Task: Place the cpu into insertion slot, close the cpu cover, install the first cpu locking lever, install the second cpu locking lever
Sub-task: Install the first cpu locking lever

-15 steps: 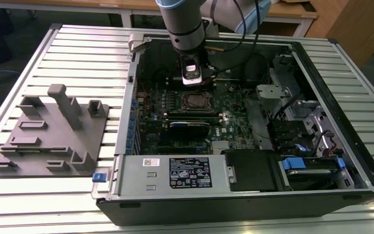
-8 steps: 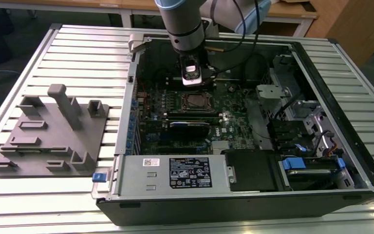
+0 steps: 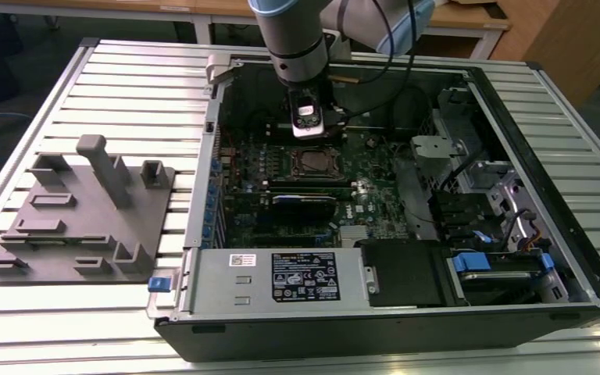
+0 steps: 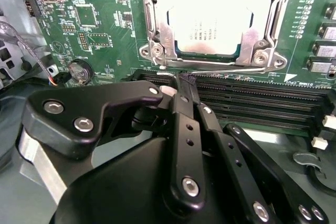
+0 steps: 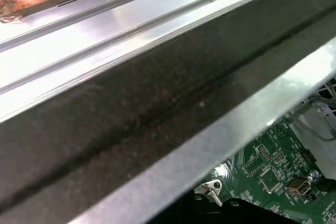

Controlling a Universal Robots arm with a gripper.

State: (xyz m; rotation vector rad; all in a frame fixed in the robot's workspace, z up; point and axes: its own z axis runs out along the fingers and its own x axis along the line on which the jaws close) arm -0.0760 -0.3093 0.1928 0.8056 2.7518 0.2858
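In the second wrist view the cpu [image 4: 210, 19] lies flat in the insertion slot, its silver-grey top showing through the opening of the cpu cover [image 4: 157, 27], which is down around it. A thin wire locking lever [image 4: 236, 70] runs along the socket's near edge. My gripper [image 4: 184, 81] is shut, with its black fingertips [image 4: 181, 90] touching the lever's free end. In the exterior view the gripper [image 3: 311, 129] hangs inside the open computer case just behind the socket [image 3: 316, 162].
Long black card slots [image 4: 252, 100] lie between my gripper and the socket. A silver box with a white label [image 3: 279, 277] and a blue-tabbed drive bay [image 3: 483, 262] fill the case front. A grey fixture plate [image 3: 81, 219] sits at the exterior view's left. The case's black rim [image 5: 157, 108] crosses the first wrist view.
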